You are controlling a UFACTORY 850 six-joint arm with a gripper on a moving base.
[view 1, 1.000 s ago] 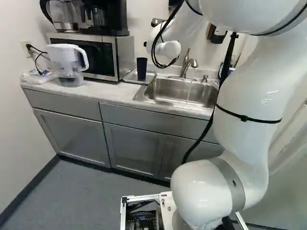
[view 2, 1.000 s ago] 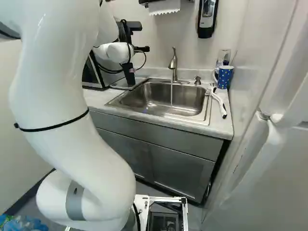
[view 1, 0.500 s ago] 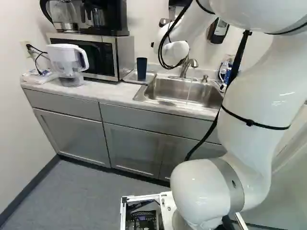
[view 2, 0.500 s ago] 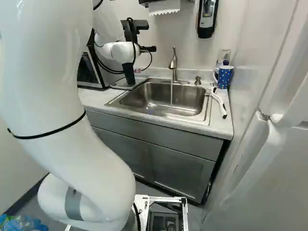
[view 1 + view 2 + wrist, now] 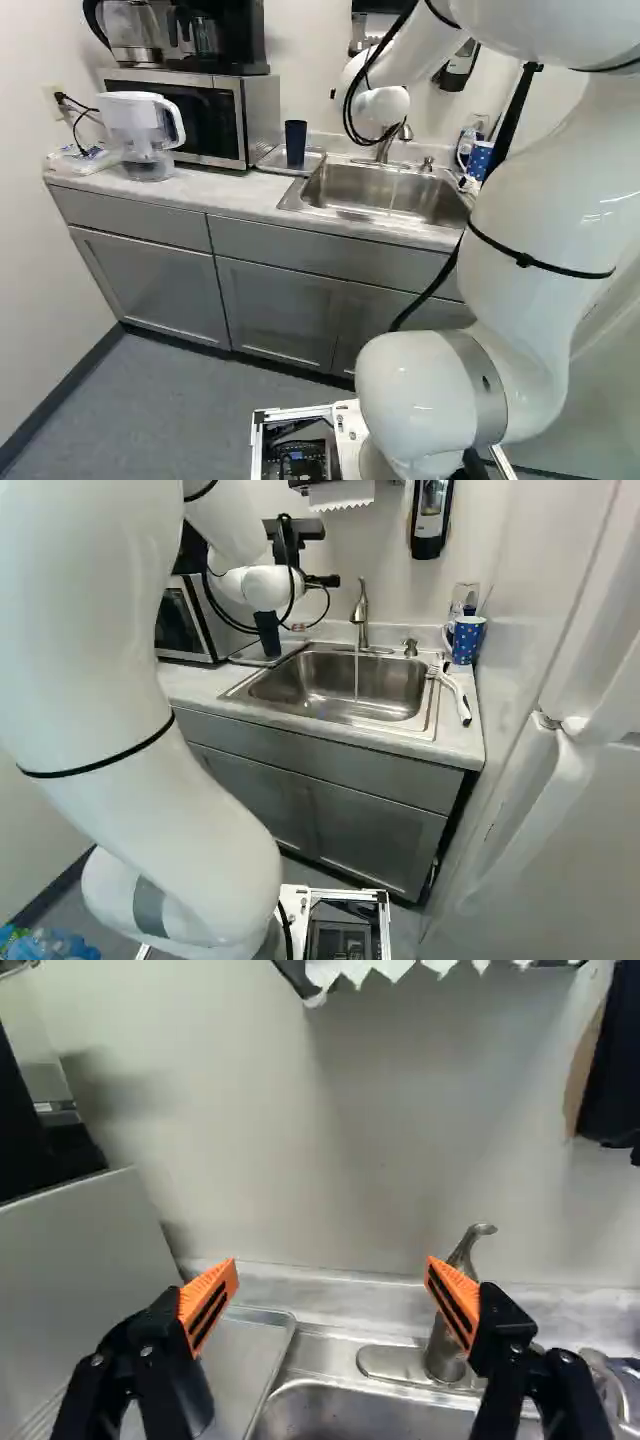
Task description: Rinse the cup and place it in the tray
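Bench has cup in tray, ten o'clock from sink; wide, empty gripper has moved toward faucet, probably to stop water.

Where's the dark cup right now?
In the left base view, the dark cup stands upright on the tray, just right of the microwave and left of the sink.
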